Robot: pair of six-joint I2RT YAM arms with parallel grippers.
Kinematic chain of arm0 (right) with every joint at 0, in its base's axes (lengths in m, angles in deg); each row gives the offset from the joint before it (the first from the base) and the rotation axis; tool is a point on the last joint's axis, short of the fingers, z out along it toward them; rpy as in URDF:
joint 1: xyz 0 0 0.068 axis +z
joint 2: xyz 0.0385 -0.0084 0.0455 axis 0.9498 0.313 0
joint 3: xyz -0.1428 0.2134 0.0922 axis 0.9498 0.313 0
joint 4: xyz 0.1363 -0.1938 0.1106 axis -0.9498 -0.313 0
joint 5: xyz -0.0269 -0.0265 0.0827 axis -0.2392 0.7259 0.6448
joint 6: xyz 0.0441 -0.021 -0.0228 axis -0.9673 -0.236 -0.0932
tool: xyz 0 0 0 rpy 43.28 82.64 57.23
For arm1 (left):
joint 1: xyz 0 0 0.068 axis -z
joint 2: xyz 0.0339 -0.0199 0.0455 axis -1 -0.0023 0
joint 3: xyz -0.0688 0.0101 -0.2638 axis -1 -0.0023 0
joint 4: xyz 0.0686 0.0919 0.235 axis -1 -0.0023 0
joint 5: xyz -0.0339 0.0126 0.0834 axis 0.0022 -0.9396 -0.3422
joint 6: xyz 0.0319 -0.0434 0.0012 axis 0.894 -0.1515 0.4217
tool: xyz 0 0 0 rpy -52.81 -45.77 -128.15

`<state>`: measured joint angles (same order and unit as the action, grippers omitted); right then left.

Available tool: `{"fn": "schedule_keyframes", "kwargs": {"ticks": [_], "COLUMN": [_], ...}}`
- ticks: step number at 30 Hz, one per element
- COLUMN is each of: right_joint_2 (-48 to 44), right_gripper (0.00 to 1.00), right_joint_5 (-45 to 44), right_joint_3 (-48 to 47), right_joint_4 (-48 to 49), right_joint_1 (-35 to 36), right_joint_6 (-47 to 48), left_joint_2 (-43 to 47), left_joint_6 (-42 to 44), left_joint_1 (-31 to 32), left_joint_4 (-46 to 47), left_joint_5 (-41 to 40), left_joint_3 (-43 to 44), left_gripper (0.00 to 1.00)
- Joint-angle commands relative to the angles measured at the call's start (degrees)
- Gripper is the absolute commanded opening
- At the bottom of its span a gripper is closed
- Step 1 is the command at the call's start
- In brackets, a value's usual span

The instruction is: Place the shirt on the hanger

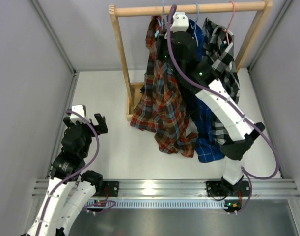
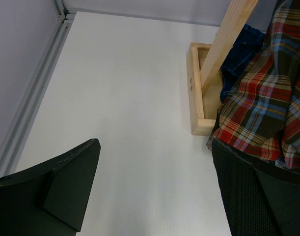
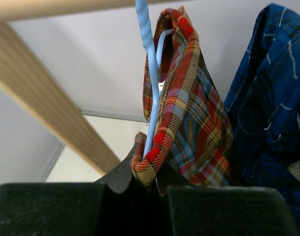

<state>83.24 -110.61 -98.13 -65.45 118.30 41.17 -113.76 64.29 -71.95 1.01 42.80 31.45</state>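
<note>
From above, three shirts hang on one wooden rack (image 1: 121,64): the shirt (image 1: 159,103), a blue shirt (image 1: 206,142) and a black-white shirt (image 1: 221,54). The right gripper (image 1: 162,33) is at the shirt's collar under the rail. The left gripper (image 1: 100,124) is raised over the table (image 1: 110,88), well apart.

Left wrist: its two fingers (image 2: 66,187) stand wide, with nothing between.

Right wrist: the jaws pinch the collar fold, just beside the one hanger (image 3: 149,64) wire.
</note>
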Motion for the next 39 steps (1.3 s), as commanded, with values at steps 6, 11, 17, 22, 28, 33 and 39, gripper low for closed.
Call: {"fn": "schedule_keyframes", "kwargs": {"ticks": [6,11,17,22,28,33,39], "right_joint_2": [5.39,8.38,10.05,11.89,12.95,13.04,12.16], "right_gripper": [0.00,0.00,0.00,0.00,0.00,0.00,0.00], "right_joint_5": [-0.16,-2.44,-3.32,-4.02,-6.92,-8.77,-7.20], "right_joint_3": [-2.97,-5.42,-7.27,-8.41,-9.21,-9.56,-9.29], "right_joint_4": [-2.14,-1.35,1.02,1.99,2.61,2.52,3.13], "right_joint_1": [-0.14,2.41,4.52,5.66,6.36,6.45,6.81], "right_joint_6": [-1.50,-2.65,-3.88,-3.36,-1.60,2.88,7.45], "left_joint_2": [-0.21,-0.65,-2.23,-2.67,-3.20,-3.38,-3.99], "left_joint_6": [-0.11,-0.63,-1.86,-1.78,-1.69,-1.78,-1.69], "left_joint_1": [-0.42,-0.51,-1.12,-1.39,-1.48,-1.65,-2.62], "left_joint_4": [2.05,1.52,0.55,0.55,0.46,0.46,0.46], "left_joint_5": [2.96,1.47,-1.61,-1.09,-0.73,-0.56,0.93], "left_joint_3": [0.08,0.16,0.69,0.60,0.69,0.69,0.78], "left_gripper": [0.98,0.98,0.98,0.98,0.98,0.98,0.98]}}
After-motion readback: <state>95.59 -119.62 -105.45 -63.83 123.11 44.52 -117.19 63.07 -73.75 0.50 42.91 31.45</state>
